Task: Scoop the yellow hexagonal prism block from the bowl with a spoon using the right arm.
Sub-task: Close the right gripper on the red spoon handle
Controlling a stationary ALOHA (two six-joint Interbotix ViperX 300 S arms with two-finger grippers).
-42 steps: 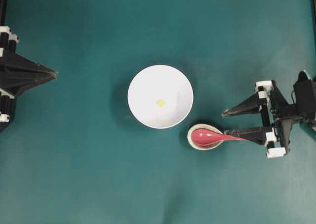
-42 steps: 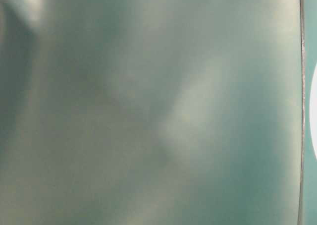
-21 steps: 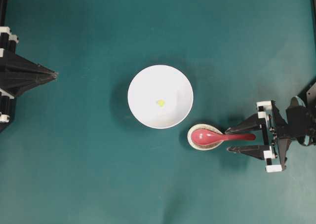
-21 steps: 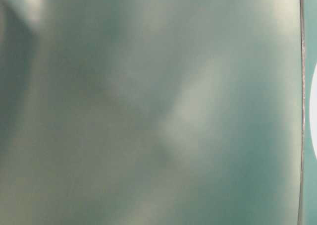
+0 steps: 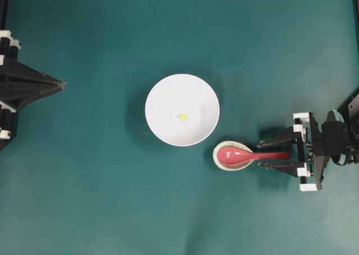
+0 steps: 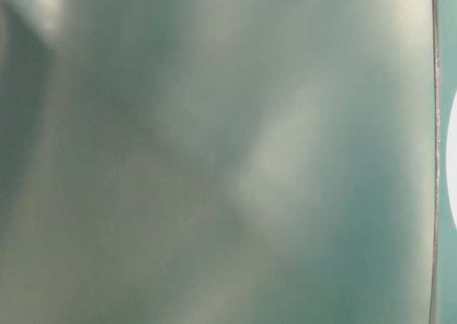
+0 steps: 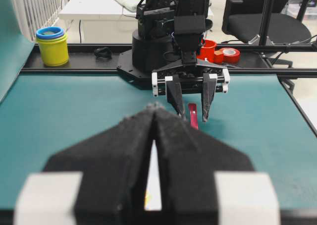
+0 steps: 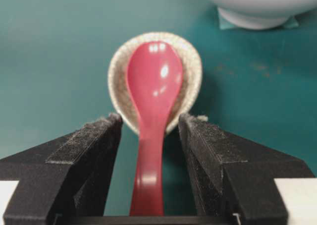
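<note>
The right gripper (image 5: 262,154) stands wide open astride the handle of the spoon (image 5: 247,155), whose long axis runs three-to-nine o'clock, head on the spoon rest (image 5: 220,159) at the bowl (image 5: 162,92)'s four o'clock.

Table-level view (image 6: 214,153) blurred throughout; bowl (image 6: 452,168) cut at three o'clock edge. Bowl (image 8: 257,4) cropped at twelve o'clock in right wrist view. Spoon (image 7: 192,117) mostly hidden behind left gripper (image 7: 154,136).

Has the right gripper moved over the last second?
Yes. In the overhead view the right gripper has swung down so its open fingers now straddle the spoon handle; the bowl is unchanged.
</note>
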